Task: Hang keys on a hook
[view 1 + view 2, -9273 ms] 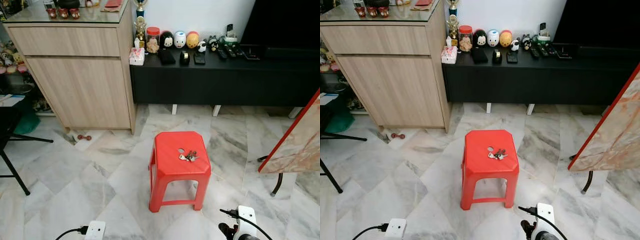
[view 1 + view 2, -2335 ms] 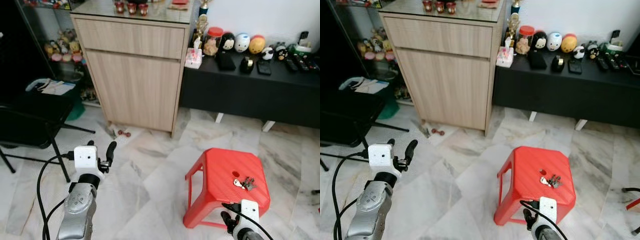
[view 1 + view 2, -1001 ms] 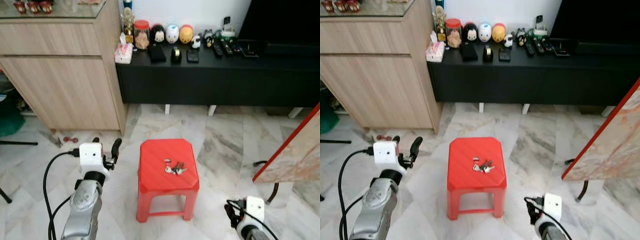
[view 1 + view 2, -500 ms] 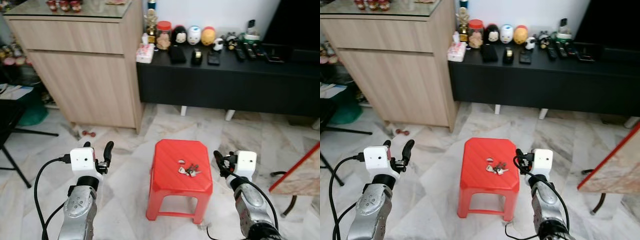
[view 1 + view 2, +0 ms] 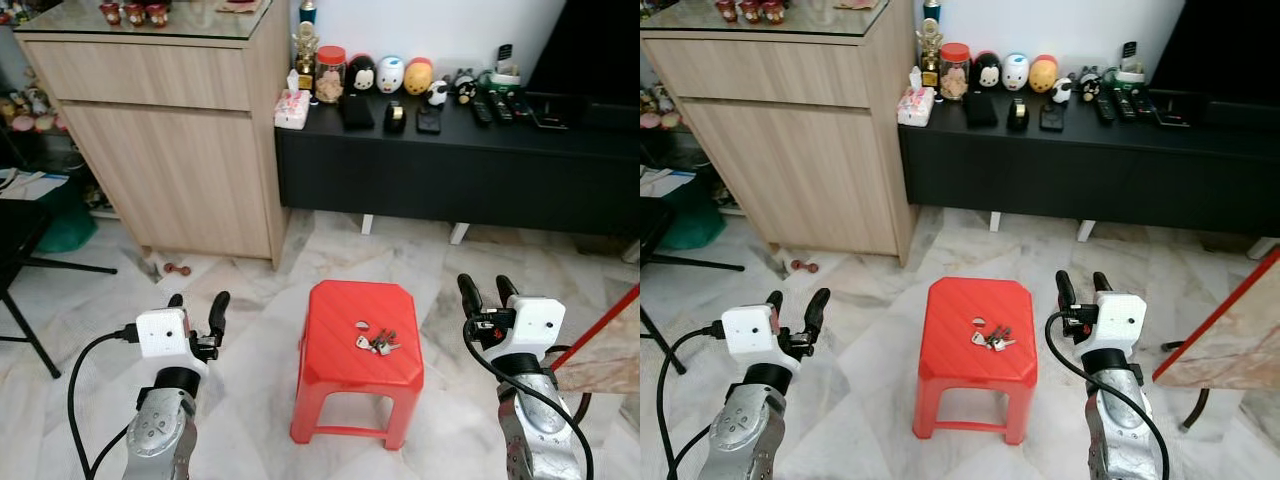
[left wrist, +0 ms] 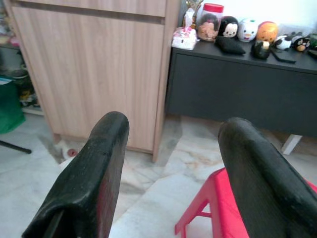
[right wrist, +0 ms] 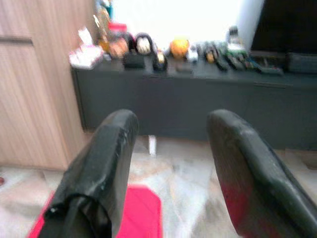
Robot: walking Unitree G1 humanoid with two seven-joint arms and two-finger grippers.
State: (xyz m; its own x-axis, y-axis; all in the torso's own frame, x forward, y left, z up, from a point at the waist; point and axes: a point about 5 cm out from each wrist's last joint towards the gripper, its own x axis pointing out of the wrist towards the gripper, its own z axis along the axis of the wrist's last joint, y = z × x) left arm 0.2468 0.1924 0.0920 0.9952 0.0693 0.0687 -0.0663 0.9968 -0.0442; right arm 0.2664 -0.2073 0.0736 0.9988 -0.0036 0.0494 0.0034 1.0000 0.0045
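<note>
Bright, even indoor light; right wrist view blurred, perhaps motion.

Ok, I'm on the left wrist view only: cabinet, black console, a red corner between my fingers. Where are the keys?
Observer: The keys lie on top of the red stool, near the middle of its seat, untouched.
Operator: And my left pincer, how does it sit to the stool?
Observer: The left pincer is raised beside the stool on the robot's left, fingers open, holding nothing.
Operator: What's the right one doing?
Observer: The right pincer is raised on the stool's other side, open and empty too.
Operator: Any hook around?
Observer: None that I can make out, just the wooden cabinet and the black console.
</note>
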